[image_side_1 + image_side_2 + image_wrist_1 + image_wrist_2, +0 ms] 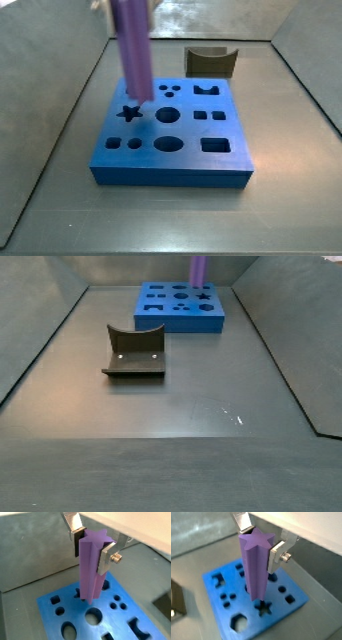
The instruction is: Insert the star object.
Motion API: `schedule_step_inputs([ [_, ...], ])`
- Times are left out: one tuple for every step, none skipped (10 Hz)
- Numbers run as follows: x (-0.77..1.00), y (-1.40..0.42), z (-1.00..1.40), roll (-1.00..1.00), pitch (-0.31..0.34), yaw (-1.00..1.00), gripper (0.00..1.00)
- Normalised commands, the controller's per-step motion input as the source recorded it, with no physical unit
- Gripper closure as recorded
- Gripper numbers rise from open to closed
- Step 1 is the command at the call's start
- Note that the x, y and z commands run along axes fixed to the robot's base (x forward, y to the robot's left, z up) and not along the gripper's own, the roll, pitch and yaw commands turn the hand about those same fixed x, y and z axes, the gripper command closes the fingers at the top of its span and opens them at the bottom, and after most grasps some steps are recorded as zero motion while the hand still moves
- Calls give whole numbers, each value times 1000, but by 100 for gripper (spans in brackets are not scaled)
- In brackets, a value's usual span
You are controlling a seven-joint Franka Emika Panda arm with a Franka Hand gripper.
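My gripper [92,552] is shut on the purple star object [90,577], holding it upright near its top end between the silver fingers [105,561]; both wrist views show this grip [260,547]. The star object [254,572] hangs over the blue block [244,608]. Its lower end is right beside the star-shaped hole [264,607], just above the block's top. In a side view the star object [134,50] leans slightly and ends close above the star hole [130,113]. I cannot tell whether it touches the block. The gripper itself is out of view in both side views, except for its fingertips at the top edge of one.
The blue block [174,178] has several other holes of different shapes. The dark fixture [210,62] stands on the floor beyond the block, and in front of the block [181,324] in a side view [134,353]. Grey walls enclose the floor.
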Motion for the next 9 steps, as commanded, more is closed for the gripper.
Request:
schedule_step_inputs([
  [-317,0,-466,-47,-43,83,100],
  [-251,0,-451,-64,-24,0,100],
  [-226,0,-426,-61,-4,0,100],
  [-163,0,-366,-53,0,0,100],
  [-29,-71,-354,-56,0,0,100],
  [234,-140,-466,-9,14,11,100],
  [229,-126,-443,0,67,57,100],
  [86,-129,-389,0,60,66,100],
  [0,-103,-354,0,39,17,100],
])
